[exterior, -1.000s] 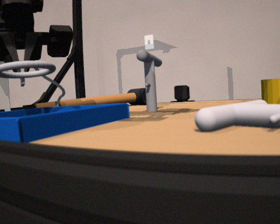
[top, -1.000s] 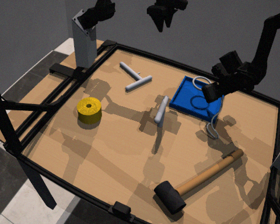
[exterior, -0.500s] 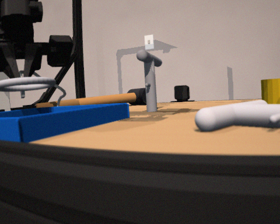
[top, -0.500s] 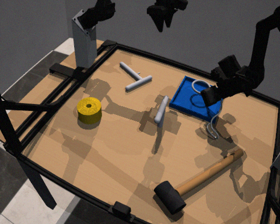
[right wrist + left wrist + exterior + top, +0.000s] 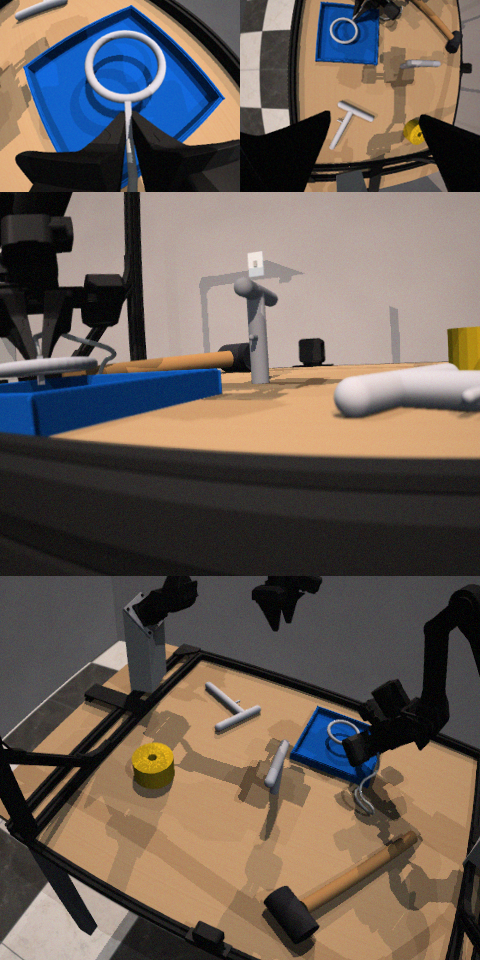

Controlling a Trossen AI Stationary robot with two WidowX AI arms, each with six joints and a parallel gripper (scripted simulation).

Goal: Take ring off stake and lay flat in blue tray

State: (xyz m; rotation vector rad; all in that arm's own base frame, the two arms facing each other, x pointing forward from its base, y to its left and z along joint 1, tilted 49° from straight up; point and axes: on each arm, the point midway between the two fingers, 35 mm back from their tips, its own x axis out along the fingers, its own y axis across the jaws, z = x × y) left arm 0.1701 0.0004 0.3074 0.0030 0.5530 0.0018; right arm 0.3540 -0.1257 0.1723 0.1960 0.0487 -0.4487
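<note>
The right end effector [image 5: 354,757] [image 5: 40,356] [image 5: 354,18] [image 5: 128,116] is clenched on the line [image 5: 358,792] [image 5: 114,353] [image 5: 128,107] where it meets the ring [image 5: 329,732] [image 5: 75,364] [image 5: 331,31] [image 5: 89,66]. The ring is off the stake [image 5: 277,763] [image 5: 258,337] [image 5: 422,63], roughly level, and suspended over the tray [image 5: 310,743] [image 5: 125,399] [image 5: 364,51] [image 5: 184,103]. A gap separates it from the tray floor, where its shadow falls. Part of the line loops outside the tray wall.

The tray sits flat on the worktop [image 5: 200,856] [image 5: 200,427] [image 5: 326,86] [image 5: 13,124], open side up. The stake stands upright beside it.

The left end effector [image 5: 282,626] [image 5: 376,117] is released, fingers wide apart, holding nothing. It is positioned high, well apart from the tray.

Other items: a T-piece [image 5: 237,719] [image 5: 400,392] [image 5: 356,111] [image 5: 41,9] lies near the tray; a mallet [image 5: 350,881] [image 5: 165,363] [image 5: 435,19] lies on its side; a yellow cylinder [image 5: 152,771] [image 5: 465,349] [image 5: 411,132] stands well apart from the tray.
</note>
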